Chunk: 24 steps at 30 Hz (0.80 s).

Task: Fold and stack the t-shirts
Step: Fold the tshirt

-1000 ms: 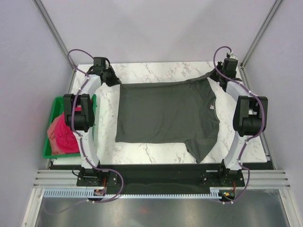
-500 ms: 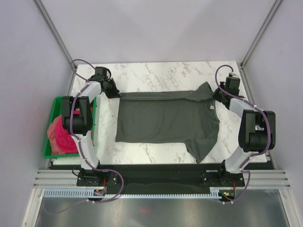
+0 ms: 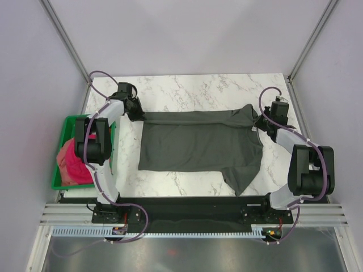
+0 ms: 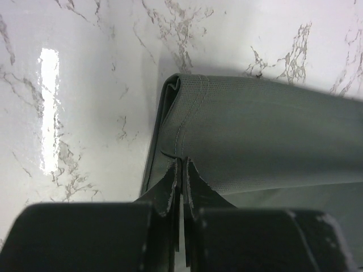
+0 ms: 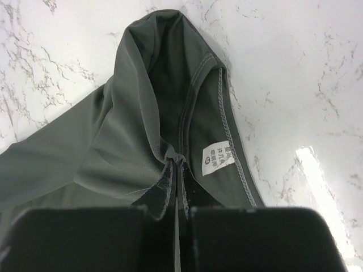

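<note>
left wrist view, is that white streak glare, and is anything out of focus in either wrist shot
Left wrist: yes, glare on the marble table; the left gripper, close to the lens, is dark and soft, while the grey t-shirt hem is sharp. Right wrist: a similar glare patch at lower right; the shirt's label is sharp, the right gripper blurred.

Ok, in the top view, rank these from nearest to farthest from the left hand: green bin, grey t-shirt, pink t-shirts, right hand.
From the left hand:
1. dark grey t-shirt: pinched in it, at the shirt's far-left corner.
2. green bin: just to its left.
3. pink t-shirts: inside the bin, toward the near side.
4. right hand: far right, shut on the shirt near its collar.
</note>
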### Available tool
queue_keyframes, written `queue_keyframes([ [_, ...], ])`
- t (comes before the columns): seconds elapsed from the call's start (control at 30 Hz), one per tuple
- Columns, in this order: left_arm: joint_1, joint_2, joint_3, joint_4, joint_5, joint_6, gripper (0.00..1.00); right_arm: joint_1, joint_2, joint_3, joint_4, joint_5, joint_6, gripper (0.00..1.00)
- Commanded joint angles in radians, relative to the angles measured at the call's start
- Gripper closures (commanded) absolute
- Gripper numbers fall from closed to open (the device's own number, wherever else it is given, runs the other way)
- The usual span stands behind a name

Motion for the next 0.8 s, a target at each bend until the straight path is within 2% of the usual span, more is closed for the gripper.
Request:
queue_keyframes([
  [0.0, -0.006, -0.063, -0.009, 0.002, -0.046, 0.051, 0.98, -0.005, -0.069, -0.037, 0.038, 0.032, 0.022, 1.00],
  [0.53, -0.043, -0.095, -0.076, -0.035, -0.112, 0.034, 0.98, -0.001, -0.167, -0.192, 0.067, 0.057, 0.103, 1.00],
  [0.6, -0.050, -0.100, -0.079, -0.046, -0.141, 0.032, 0.90, -0.001, -0.194, -0.230, 0.079, 0.058, 0.116, 0.97],
  [0.67, -0.052, -0.109, -0.075, -0.061, -0.155, 0.032, 0.79, -0.001, -0.218, -0.243, 0.073, 0.049, 0.117, 0.89],
  [0.73, -0.052, -0.132, -0.069, -0.084, -0.168, 0.035, 0.74, -0.001, -0.235, -0.215, -0.003, 0.057, 0.117, 0.80],
  [0.77, -0.052, -0.141, -0.065, -0.093, -0.175, 0.037, 0.66, -0.001, -0.250, -0.198, -0.050, 0.090, 0.116, 0.77],
])
